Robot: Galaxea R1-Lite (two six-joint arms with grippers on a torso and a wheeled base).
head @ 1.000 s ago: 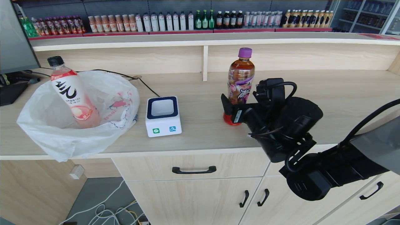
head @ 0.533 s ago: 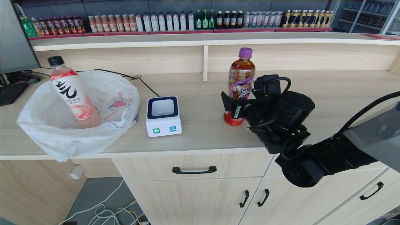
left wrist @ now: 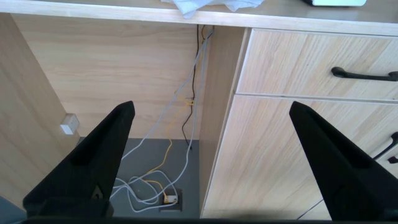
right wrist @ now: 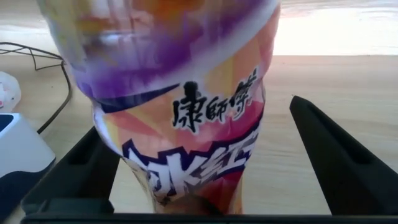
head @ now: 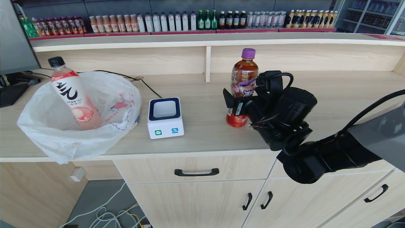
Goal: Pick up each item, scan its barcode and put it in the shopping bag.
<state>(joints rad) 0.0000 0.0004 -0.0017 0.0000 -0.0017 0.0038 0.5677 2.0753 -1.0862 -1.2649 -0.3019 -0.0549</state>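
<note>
A tea bottle (head: 243,76) with a purple cap stands upright on the wooden counter (head: 202,136), right of centre. My right gripper (head: 242,95) is open around the bottle's middle, one finger on each side. In the right wrist view the bottle's label (right wrist: 186,124) sits between the spread fingers (right wrist: 323,155), with a gap on one side. The white scanner (head: 165,117) sits at the counter's middle. Further left, a white shopping bag (head: 47,133) holds a leaning pink bottle (head: 74,95). My left gripper (left wrist: 210,106) hangs open in front of the counter, facing the cabinet front.
A raised back ledge (head: 205,42) runs behind the counter, with a divider post (head: 208,63) near the tea bottle. A monitor (head: 15,38) and cables (head: 148,84) sit at the back left. Drawers with black handles (head: 196,172) are below the front edge.
My right gripper has stayed at the same height and moved slightly forward. The bottle, bag and scanner have stayed put.
</note>
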